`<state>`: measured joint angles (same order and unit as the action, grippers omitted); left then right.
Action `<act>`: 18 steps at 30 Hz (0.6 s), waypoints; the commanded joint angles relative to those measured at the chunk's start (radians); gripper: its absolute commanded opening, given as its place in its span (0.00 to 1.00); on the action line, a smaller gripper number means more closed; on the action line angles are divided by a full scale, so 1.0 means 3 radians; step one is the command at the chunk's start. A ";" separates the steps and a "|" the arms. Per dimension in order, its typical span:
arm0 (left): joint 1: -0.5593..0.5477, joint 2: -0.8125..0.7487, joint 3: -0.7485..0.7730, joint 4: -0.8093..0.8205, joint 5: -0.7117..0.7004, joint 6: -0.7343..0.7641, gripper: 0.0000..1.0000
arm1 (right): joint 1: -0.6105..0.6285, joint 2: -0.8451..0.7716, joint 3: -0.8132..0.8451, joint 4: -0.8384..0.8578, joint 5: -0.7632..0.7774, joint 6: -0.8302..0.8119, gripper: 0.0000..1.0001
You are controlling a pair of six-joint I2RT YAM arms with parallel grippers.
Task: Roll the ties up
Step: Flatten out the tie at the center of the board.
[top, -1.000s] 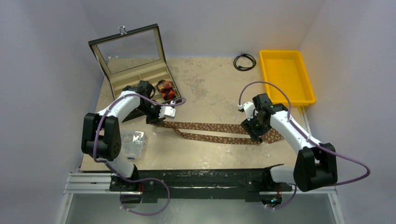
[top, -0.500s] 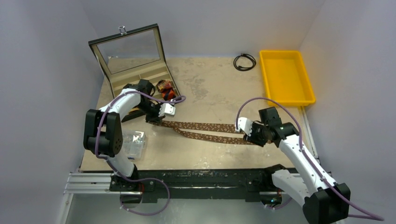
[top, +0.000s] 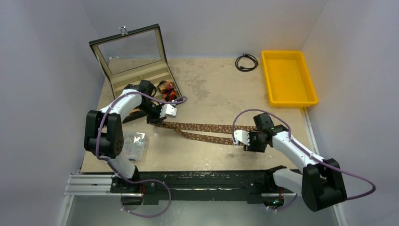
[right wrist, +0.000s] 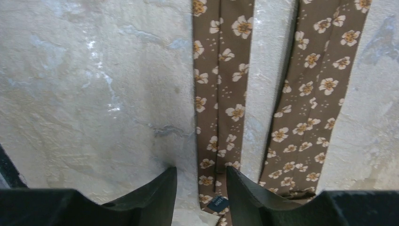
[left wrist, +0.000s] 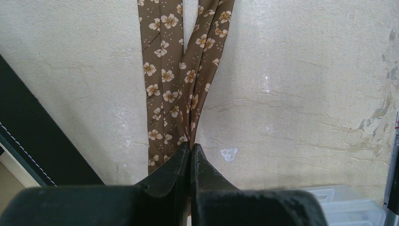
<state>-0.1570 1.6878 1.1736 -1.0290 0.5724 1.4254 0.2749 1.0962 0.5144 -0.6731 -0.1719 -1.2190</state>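
Found a long brown flower-printed fabric necktie point(top: 202, 132) lying flat at the centre of the mottled beige worktop point(top: 211, 94), doubled into a narrow V with its point toward the left of the overhead frame. Noted both strands running rightward, the upper one reaching farther right than the lower.

Found the left claw point(top: 161, 120) at the V's point, clenched on the necktie. Confirmed in the left wrist view: black fingertips point(left wrist: 181, 157) pressed together, with both strands of the necktie point(left wrist: 162, 84) fanning out from the pinch toward the top of the frame.

Found the right claw point(top: 240, 138) at the lower strand's right end, released. Saw in the right wrist view its two dark fingers point(right wrist: 155, 188) spread apart either side of the narrower strand point(right wrist: 221, 94), low over the worktop; could not tell whether touching the fabric. Noted the wider strand just to the right in that frame.

Logged a small rolled red-orange and black tie point(top: 167, 91) sitting at the right end of an open black glass-lidded display case point(top: 136, 77), upper left. Spotted a clear plastic packet point(top: 134, 143) lower left, a thin black cable loop point(top: 246, 61) at top centre, and a yellow plastic tray point(top: 287, 77) upper right.
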 commanded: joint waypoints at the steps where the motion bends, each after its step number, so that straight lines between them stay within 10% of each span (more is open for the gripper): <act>1: 0.0032 -0.0047 0.0092 -0.0043 0.0120 0.0119 0.00 | 0.0009 0.0268 0.0028 0.0382 0.0061 -0.0082 0.42; 8: 0.0079 -0.0068 0.0087 0.0000 0.0176 0.0234 0.00 | 0.0009 0.0926 0.0313 0.0157 0.0048 -0.0003 0.01; 18: 0.0354 -0.0245 -0.0033 0.0143 0.0386 0.0537 0.04 | 0.0131 0.0439 0.1197 -0.1333 -0.0818 0.0468 0.00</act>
<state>-0.0933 1.6756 1.1732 -1.0084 0.6033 1.4902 0.2783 1.3109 0.7380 -0.8398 -0.2447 -1.1694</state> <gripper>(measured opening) 0.015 0.008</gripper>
